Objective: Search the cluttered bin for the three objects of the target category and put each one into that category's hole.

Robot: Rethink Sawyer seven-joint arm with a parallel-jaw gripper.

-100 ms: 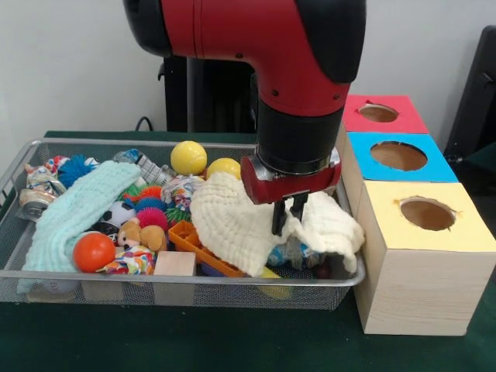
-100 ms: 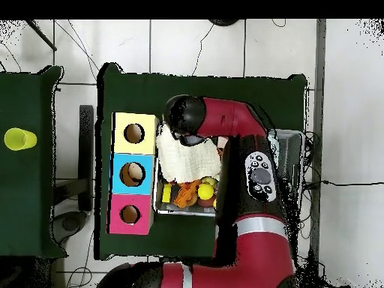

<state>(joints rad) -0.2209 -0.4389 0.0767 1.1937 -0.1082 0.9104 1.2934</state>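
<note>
Bin (image 1: 194, 293) rim, pincer (image 1: 287, 218) on cloth (image 1: 232, 225)

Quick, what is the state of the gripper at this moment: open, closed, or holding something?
Gripper: fingers close together, closed on the cream cloth in the wire bin.

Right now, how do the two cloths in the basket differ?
The cream cloth is draped over toys near the boxes, with the end effector pressing into it; the mint cloth lies stretched along the opposite end, untouched. The cream one is spread out wide, the mint one long and narrow. Both look soft and textured.
</note>
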